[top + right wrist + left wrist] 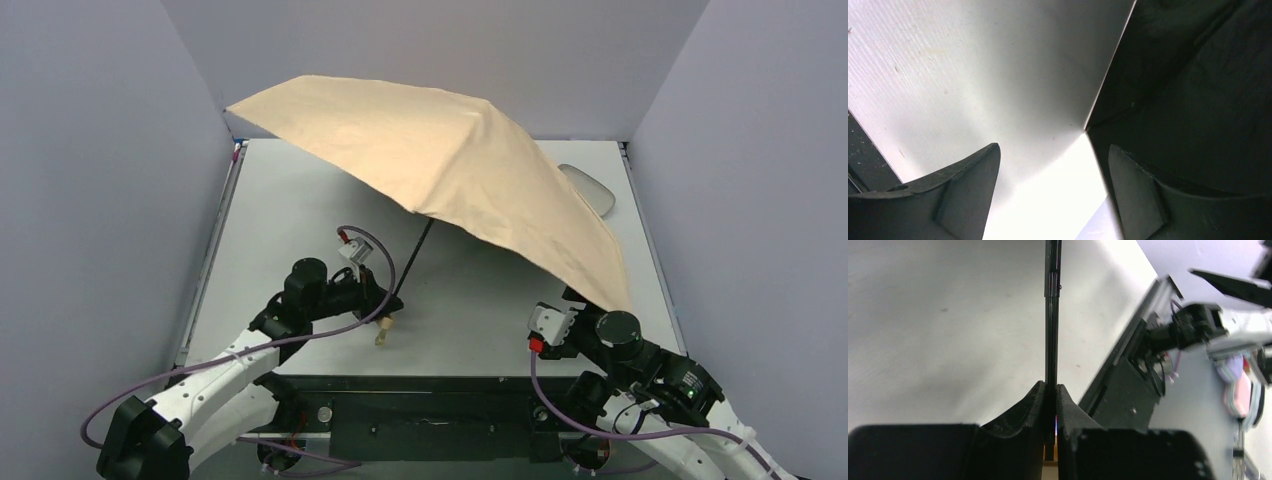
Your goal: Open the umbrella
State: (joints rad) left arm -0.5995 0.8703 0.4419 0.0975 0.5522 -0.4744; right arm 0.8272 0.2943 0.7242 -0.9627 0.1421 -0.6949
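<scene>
The umbrella (440,160) is spread open, its peach-tan canopy tilted over the middle and right of the table. Its thin black shaft (415,258) slants down to my left gripper (392,298), which is shut on it just above the small tan handle (384,333). In the left wrist view the shaft (1052,315) runs up from between the closed fingers (1035,415). My right gripper (572,300) sits under the canopy's near right edge, open and empty. In the right wrist view the black lining (1198,85) fills the right side beyond the fingers (973,185).
A rounded grey object (590,187) lies at the back right of the table (300,220), partly under the canopy. Grey walls enclose the table on three sides. The right arm's body (1208,325) shows in the left wrist view.
</scene>
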